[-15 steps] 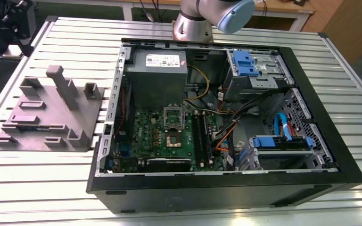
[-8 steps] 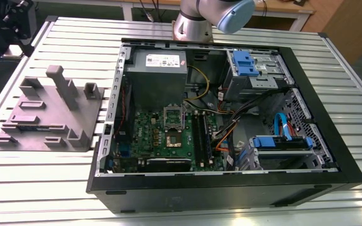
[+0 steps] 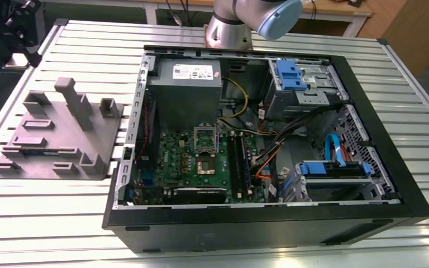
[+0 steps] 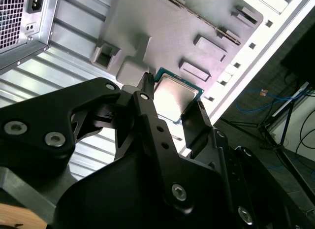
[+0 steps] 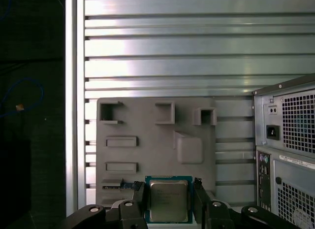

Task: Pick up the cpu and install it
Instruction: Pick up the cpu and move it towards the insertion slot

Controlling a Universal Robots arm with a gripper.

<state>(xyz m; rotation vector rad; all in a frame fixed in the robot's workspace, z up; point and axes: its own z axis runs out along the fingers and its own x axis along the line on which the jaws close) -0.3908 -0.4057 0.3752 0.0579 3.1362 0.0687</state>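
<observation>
The cpu [image 5: 168, 202] is a small square chip with a silvery metal top and a thin greenish rim. It sits between the two black fingers of my gripper [image 5: 168, 189], which is shut on its opposite edges. In the second wrist view the cpu [image 4: 178, 93] is held the same way in the gripper [image 4: 172, 98]. Both hang high in the air over the grey parts fixture [image 5: 147, 150]. In the exterior view the dark cpu socket [image 3: 205, 152] lies on the green motherboard [image 3: 177, 167] inside the open computer case [image 3: 274, 223], its metal frame hinged up.
The grey fixture [image 3: 58, 134] with upright blocks lies on the slatted metal table [image 3: 51, 223] at the exterior view's left of the case. The case holds a grey power supply [image 3: 186, 89], blue drive brackets [image 3: 289, 75] and loose cables [image 3: 274, 151]. The arm's base [image 3: 225, 30] stands behind the case.
</observation>
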